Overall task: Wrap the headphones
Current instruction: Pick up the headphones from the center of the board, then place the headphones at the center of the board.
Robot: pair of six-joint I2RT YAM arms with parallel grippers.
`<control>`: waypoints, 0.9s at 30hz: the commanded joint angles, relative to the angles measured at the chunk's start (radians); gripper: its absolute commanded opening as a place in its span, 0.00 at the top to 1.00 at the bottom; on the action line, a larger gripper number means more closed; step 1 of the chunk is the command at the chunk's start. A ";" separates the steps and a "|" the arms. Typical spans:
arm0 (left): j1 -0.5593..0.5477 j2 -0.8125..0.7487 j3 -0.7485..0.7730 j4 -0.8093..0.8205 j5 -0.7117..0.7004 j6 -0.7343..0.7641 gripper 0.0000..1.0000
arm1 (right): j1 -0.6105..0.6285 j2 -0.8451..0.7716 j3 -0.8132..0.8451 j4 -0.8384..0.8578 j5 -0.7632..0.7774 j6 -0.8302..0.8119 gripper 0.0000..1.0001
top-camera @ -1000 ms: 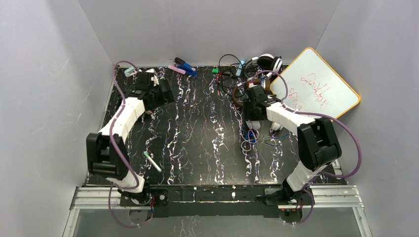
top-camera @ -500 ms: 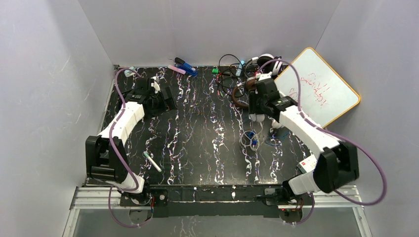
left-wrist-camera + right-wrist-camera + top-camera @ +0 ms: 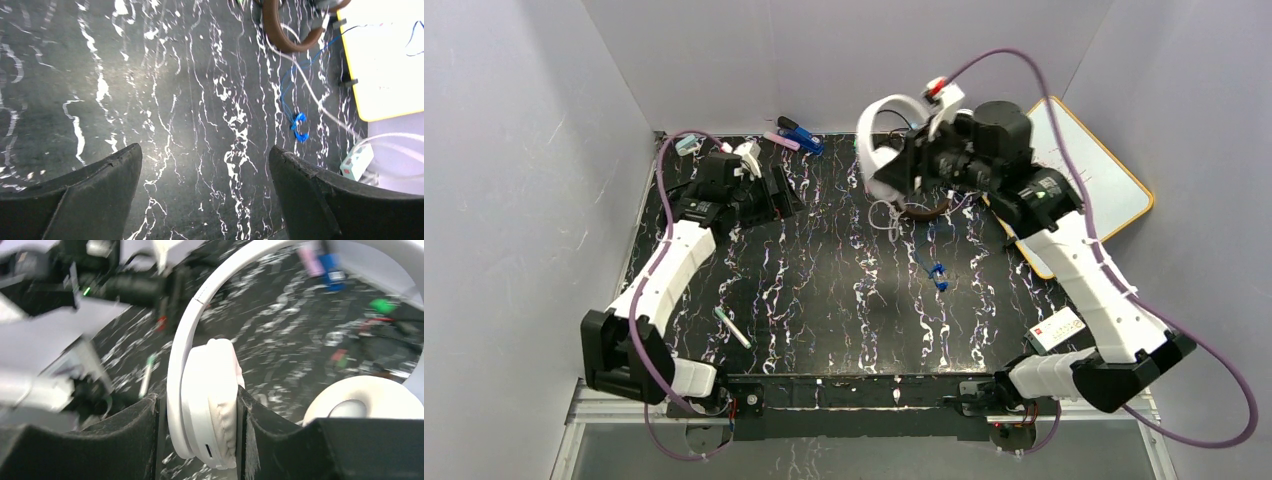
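table [image 3: 824, 290]: black marbled | on it: pen [image 3: 732, 328]; blue clip [image 3: 939, 277]; brown headphones [image 3: 270, 20]

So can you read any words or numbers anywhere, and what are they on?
Nothing here can be read for sure.
The white box by the right arm: red print, too small to read.
The whiteboard: red handwriting, not clear enough to read.
The white headphones: blurred, no label shows.

We can read no words or numbers. The white box by the right arm [image 3: 1104, 290] bears red print too small to make out; the whiteboard [image 3: 390, 65] bears red handwriting we can't make out.
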 commanded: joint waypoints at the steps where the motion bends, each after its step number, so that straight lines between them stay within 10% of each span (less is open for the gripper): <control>1: 0.003 -0.113 0.086 -0.118 -0.183 -0.044 0.06 | 0.104 0.046 -0.052 0.043 -0.238 -0.055 0.70; 8: 0.003 -0.159 0.108 -0.269 -0.312 -0.033 0.04 | 0.194 0.080 -0.297 0.178 -0.308 -0.029 0.69; 16: 0.003 -0.183 0.012 -0.281 -0.152 -0.027 0.04 | 0.366 0.178 -0.495 0.300 -0.310 -0.111 0.63; 21: 0.004 -0.164 -0.036 -0.306 -0.082 0.021 0.06 | 0.427 0.240 -0.524 0.336 -0.264 -0.124 0.18; 27: 0.003 -0.141 -0.116 -0.295 -0.064 0.075 0.07 | 0.427 0.145 -0.605 0.456 -0.093 -0.065 0.07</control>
